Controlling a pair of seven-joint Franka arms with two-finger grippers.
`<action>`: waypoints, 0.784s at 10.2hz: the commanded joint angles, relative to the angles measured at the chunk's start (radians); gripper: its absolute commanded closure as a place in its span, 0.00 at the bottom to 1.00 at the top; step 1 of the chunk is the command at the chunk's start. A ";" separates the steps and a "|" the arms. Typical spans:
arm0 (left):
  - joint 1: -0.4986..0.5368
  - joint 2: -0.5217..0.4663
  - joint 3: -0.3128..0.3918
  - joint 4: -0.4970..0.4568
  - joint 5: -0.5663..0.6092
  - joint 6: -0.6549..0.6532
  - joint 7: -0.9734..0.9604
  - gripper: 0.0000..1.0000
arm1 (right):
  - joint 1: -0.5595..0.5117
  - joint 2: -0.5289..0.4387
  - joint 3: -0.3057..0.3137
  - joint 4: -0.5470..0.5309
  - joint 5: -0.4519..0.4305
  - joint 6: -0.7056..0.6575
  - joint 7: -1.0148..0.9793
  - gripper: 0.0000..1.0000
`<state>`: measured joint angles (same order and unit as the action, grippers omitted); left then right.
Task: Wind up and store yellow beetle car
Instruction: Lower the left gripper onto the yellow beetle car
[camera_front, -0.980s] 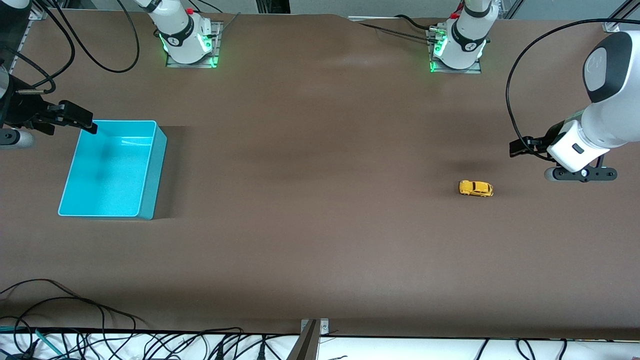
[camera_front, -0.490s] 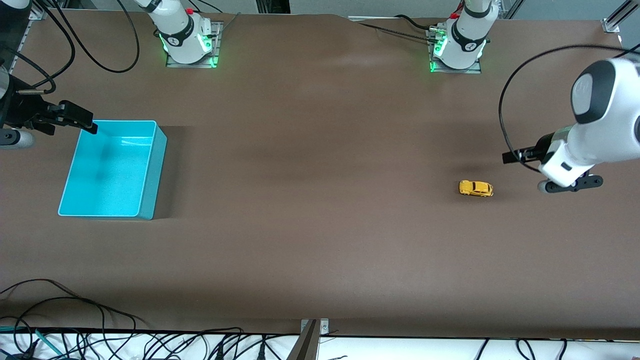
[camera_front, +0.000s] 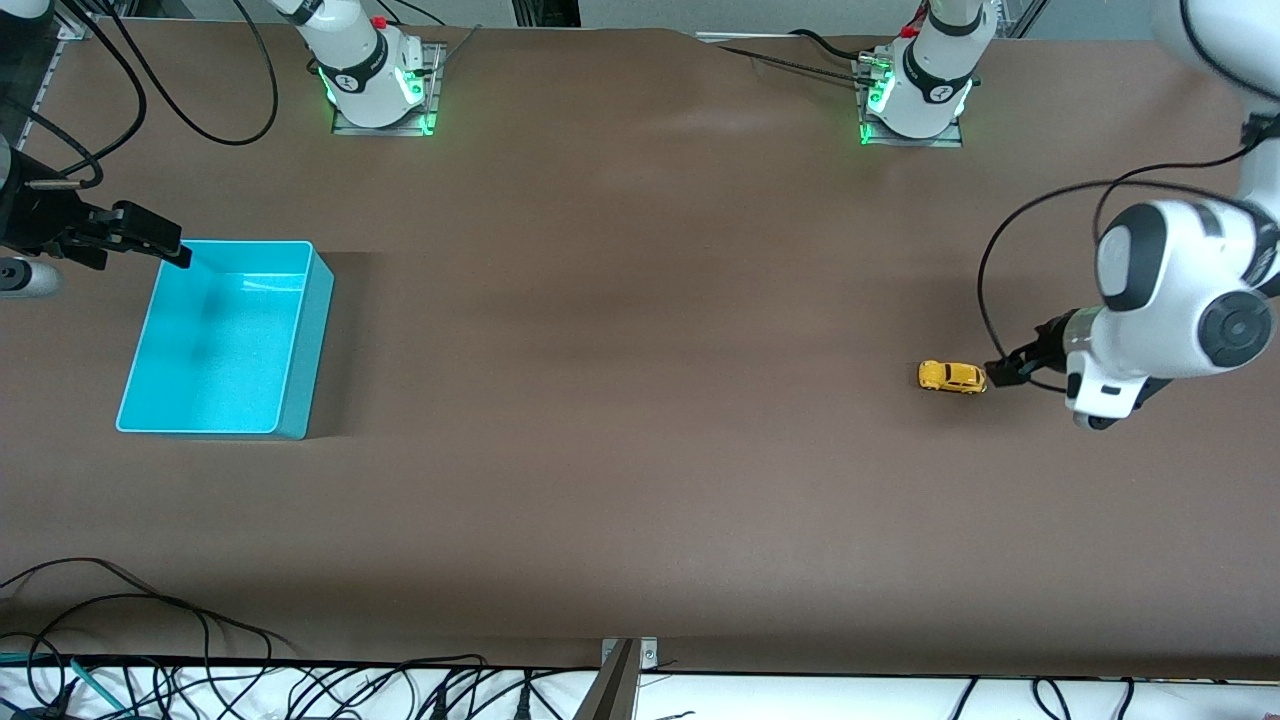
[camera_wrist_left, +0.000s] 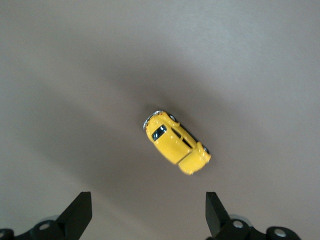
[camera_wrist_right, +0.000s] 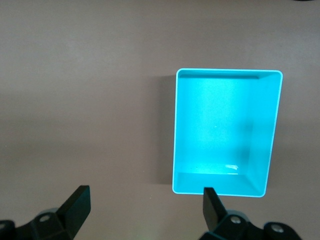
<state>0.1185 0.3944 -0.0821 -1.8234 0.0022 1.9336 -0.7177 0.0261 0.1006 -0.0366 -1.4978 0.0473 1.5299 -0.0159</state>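
The yellow beetle car (camera_front: 952, 377), a tiny rounded toy with dark windows and small dark wheels, sits upright on its wheels on the bare brown table (camera_front: 640, 450), well apart from the turquoise plastic bin (camera_front: 300, 340) and toward the left arm's end of the table. Nothing touches it.

The left gripper (camera_front: 1003, 374) is coming down toward the car, still well above the table, on the side away from the bin. In the left wrist view its two dark fingers (camera_wrist_left: 77, 215) are spread wide, with the car (camera_wrist_left: 176, 142) lying on the table out ahead of their tips, not between them.

The right gripper (camera_front: 150, 232) waits in the air over the table at the corner of the bin farthest from the car. Its fingers (camera_wrist_right: 75, 205) are also spread apart and hold nothing. The bin (camera_wrist_right: 175, 150), a rectangular open-topped tub, is empty inside.

Judged from this, the task is at its very start. The car has not been grasped, and nothing shows it wound up. Still to do: closing on the car, winding it, and carrying it the length of the table from its spot to the bin and putting it inside.
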 joint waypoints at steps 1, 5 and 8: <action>0.009 0.058 -0.007 -0.019 -0.040 0.095 -0.234 0.00 | -0.009 0.007 -0.015 0.014 0.023 -0.019 -0.032 0.00; 0.004 0.084 -0.005 -0.152 -0.085 0.347 -0.550 0.02 | -0.008 0.005 -0.062 0.002 0.023 -0.019 -0.118 0.00; -0.003 0.100 -0.004 -0.171 -0.050 0.403 -0.696 0.10 | -0.008 0.005 -0.062 0.001 0.023 -0.020 -0.118 0.00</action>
<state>0.1178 0.4986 -0.0847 -1.9821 -0.0600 2.3164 -1.3513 0.0229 0.1094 -0.0987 -1.4999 0.0487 1.5230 -0.1179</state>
